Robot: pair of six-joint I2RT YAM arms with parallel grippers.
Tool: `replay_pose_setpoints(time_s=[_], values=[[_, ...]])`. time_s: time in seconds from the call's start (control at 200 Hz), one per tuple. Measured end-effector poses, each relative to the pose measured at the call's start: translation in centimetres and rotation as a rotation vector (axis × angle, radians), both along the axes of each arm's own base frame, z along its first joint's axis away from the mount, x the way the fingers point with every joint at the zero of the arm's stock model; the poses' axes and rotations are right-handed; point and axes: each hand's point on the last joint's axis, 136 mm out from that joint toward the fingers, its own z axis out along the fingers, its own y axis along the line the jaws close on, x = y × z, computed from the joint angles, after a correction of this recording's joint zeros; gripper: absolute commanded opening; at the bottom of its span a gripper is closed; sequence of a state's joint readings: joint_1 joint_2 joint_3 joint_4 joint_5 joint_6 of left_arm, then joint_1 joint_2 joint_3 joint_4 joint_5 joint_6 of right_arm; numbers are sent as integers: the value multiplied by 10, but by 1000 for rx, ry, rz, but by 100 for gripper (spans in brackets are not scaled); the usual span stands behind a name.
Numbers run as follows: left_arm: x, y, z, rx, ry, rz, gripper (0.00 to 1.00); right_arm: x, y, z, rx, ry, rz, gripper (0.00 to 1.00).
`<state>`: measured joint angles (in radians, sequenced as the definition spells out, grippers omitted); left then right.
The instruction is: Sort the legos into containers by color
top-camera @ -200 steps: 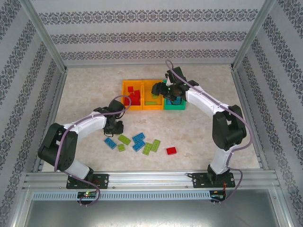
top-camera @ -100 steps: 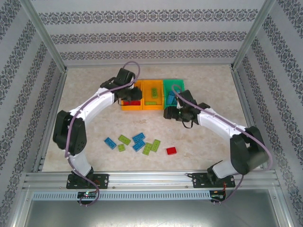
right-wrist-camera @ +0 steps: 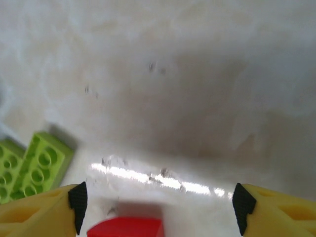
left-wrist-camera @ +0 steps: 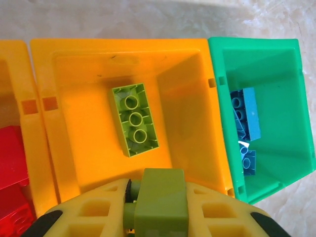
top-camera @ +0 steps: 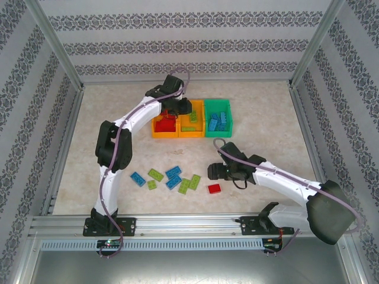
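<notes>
1. The three containers sit in a row on the surface. They are joined side by side, just under and in front of the left pincer.
2. The middle orange bin is straight ahead of that pincer. One lime green lego lies flat on its floor, bumps down.
3. The green bin is to the right of the pincer. Blue legos lie along its left wall.
4. The left orange bin is to the pincer's left. It has red legos in it.
5. The left pincer is pressed together on a green brick. It pinches the brick above the near edge of the middle orange bin.
6. The right pincer is spread wide. It is low over the surface, well apart from the bins.
7. A red lego lies on the surface between its two fingers. I cannot tell if a finger touches it.
8. More lime green bricks lie just off to the left of this pincer.
</notes>
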<state>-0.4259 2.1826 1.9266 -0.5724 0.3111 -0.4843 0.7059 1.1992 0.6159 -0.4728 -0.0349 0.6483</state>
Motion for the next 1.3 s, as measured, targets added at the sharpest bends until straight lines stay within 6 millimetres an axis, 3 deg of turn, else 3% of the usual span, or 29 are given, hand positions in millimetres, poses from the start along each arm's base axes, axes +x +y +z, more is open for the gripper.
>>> replay_pose_setpoints(time_s=[0.17,0.34,0.565,0.874,1.049,1.299], values=[[1,-8,4,-6,-10,-10,49,-18,10,3,-14,-14,60,91],[-5,-16,3,6,-5,-24,59,-27,15,6,-13,-14,77,91],[-11,-24,2,9,-2,-40,63,-46,16,-5,-46,37,104,91],[-13,-20,2,27,-7,-31,64,-61,14,-27,-124,116,121,90],[-19,-16,0,37,2,-28,65,-62,10,-36,-169,150,97,84],[-27,-9,3,51,2,-22,65,-58,5,-40,-242,172,66,67]])
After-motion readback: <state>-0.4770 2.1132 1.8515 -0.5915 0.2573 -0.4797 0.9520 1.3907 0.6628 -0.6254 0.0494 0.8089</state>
